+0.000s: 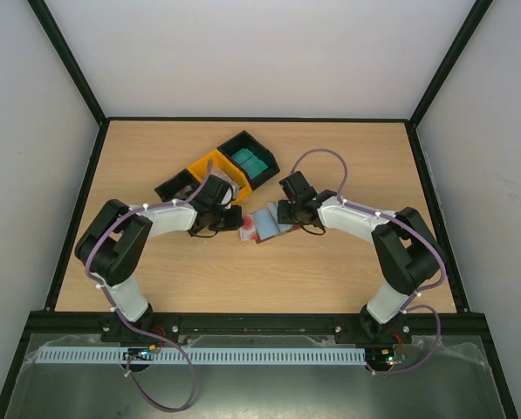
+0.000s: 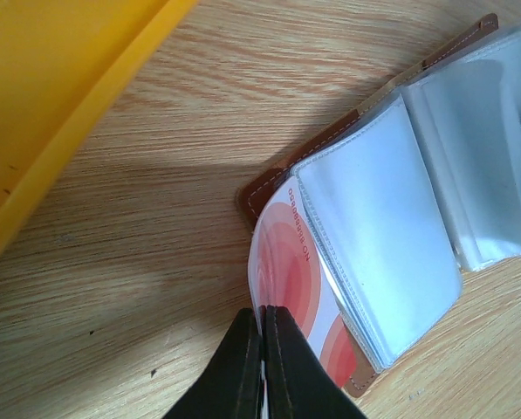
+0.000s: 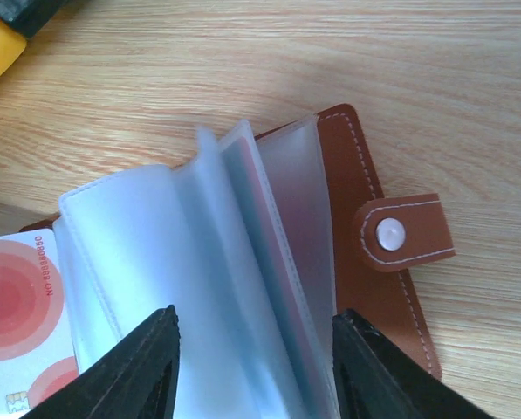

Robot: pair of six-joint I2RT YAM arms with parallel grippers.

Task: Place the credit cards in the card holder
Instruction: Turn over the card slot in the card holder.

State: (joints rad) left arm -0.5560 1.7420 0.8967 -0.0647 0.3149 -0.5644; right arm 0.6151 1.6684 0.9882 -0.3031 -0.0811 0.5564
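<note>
Near strip of table (image 1: 260, 281) bare between the arm bases. Both arms reach inward, elbows out, meeting mid-table. Left gripper (image 2: 262, 319) pinched on credit card (image 2: 286, 262), which juts left from the open card holder (image 3: 365, 183) lying crosswise. Right gripper (image 3: 253, 367) spread astride its clear sleeves (image 3: 243, 262). Yellow bin (image 1: 209, 168) close behind

Robot lab cell, white panel walls (image 1: 33, 131), wooden table (image 1: 243, 279)
</note>
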